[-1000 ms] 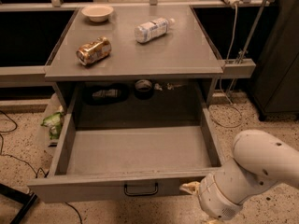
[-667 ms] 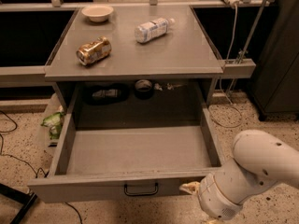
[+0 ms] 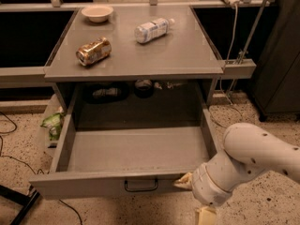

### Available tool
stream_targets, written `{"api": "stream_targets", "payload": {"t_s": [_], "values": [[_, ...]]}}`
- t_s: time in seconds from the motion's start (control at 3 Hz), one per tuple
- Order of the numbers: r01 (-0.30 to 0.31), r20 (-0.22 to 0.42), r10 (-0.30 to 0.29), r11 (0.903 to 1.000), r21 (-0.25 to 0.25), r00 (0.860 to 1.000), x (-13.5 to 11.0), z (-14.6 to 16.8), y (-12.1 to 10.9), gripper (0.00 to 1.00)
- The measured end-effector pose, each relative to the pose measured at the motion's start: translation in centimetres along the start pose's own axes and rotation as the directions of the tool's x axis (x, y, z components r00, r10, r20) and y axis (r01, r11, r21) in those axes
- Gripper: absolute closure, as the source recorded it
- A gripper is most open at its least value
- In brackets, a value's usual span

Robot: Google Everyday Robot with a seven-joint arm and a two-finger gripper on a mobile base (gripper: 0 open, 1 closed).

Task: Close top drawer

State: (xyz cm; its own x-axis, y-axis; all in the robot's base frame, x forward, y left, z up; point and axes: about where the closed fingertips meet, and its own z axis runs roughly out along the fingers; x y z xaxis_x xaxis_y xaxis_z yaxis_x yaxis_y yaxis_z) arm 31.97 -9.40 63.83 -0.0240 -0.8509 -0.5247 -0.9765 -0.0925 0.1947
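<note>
The top drawer [image 3: 136,153] is a wide shallow grey metal drawer, pulled far out from under the grey counter and holding a few items at the back. Its front panel [image 3: 93,185] faces me, with a small dark wire pull handle [image 3: 140,186] at the centre. My gripper [image 3: 185,182] is at the right end of the front panel, right of the handle. Only a pale fingertip shows against the panel; the other finger shows below the white arm [image 3: 243,165].
On the counter [image 3: 140,55] lie a tipped can [image 3: 93,51], a plastic bottle [image 3: 152,29] and a pale bowl [image 3: 97,13]. Dark items sit inside the drawer [image 3: 140,88], at its back. A green bag [image 3: 52,124] lies on the floor at left; cables hang at right.
</note>
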Motion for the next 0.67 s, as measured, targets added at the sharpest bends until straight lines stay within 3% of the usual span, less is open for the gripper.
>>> {"api": "stream_targets", "payload": {"t_s": [0.33, 0.67], "values": [[0.032, 0.011, -0.033, 0.9985, 0.044, 0.999, -0.15, 0.37, -5.40, 0.00], [0.032, 0.011, -0.033, 0.9985, 0.044, 0.999, -0.15, 0.37, -5.41, 0.00]]}}
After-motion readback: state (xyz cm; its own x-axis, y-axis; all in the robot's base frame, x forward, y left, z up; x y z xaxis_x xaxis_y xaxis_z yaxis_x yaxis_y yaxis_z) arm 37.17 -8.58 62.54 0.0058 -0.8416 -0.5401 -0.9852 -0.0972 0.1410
